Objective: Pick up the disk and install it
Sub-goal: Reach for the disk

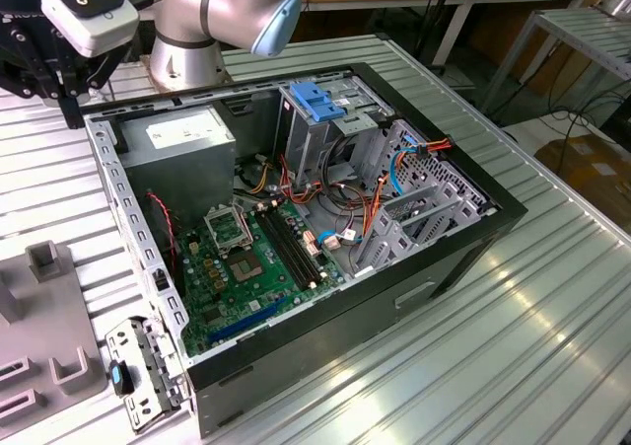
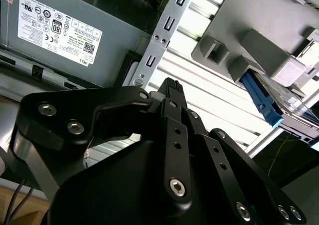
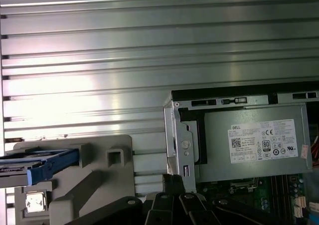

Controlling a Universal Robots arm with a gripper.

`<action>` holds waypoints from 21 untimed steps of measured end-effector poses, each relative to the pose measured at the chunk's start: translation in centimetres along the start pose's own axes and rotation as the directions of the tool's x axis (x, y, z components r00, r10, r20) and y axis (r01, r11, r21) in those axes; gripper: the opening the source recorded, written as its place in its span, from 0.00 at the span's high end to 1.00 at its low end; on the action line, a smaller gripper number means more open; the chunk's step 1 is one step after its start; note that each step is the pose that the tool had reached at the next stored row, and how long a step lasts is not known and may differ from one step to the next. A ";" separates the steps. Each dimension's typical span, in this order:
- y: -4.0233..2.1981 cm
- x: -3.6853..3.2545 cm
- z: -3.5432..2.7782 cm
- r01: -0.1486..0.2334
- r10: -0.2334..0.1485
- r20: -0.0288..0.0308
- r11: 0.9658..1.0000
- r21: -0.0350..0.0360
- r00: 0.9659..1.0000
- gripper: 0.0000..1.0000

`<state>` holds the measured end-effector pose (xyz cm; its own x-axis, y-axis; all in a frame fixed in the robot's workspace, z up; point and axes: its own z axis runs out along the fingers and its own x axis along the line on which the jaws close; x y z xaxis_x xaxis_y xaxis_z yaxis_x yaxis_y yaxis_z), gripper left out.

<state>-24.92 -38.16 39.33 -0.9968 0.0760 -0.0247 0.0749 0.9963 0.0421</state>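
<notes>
Disk (image 3: pixel 35 167) position: it rests in the grey holder (image 3: pixel 65 205), which stands on the table (image 3: pixel 149 60) outside the computer case (image 1: pixel 296 366), near the case corner that houses the power supply (image 1: pixel 187 154). One blue side rail of the disk faces outward.

Arm pose: the arm (image 1: pixel 227 11) reaches over the table behind the case. Its gripper (image 1: pixel 69 105) points downward and hangs just outside that same corner of the case. It is above the table and apart from the disk. The fingers (image 2: pixel 172 93) are pressed together, with nothing between them.

Count: one arm, one gripper, one disk, one holder, one case, one power supply, one drive cage (image 1: pixel 325 119) and one circuit board (image 1: pixel 246 258).

Materials and shapes:
- **Disk:** flat, rectangular, silver-grey metal with blue plastic rails.
- **Holder:** matte grey and blocky, with square posts and pockets.
- **Table:** ribbed, reflective aluminium.
- **Case:** black outer walls around a perforated bare-metal frame, with the top open.
- **Power supply:** a grey metal box with a white sticker.
- **Drive cage:** bare metal with a light-blue plastic top.
- **Circuit board:** green.
- **Gripper:** black linkage bars joined by hex screws.
</notes>
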 end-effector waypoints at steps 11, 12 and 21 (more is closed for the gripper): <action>0.00 1.27 -0.04 0.000 0.000 0.000 1.000 0.000 1.000 0.89; 0.00 1.36 -0.04 0.000 0.000 0.000 1.000 0.000 1.000 0.89; 0.00 2.25 -0.06 0.000 0.000 0.000 1.000 0.000 1.000 0.89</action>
<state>-27.16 -38.00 39.33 -0.9968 0.0760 -0.0246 0.0750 0.9963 0.0420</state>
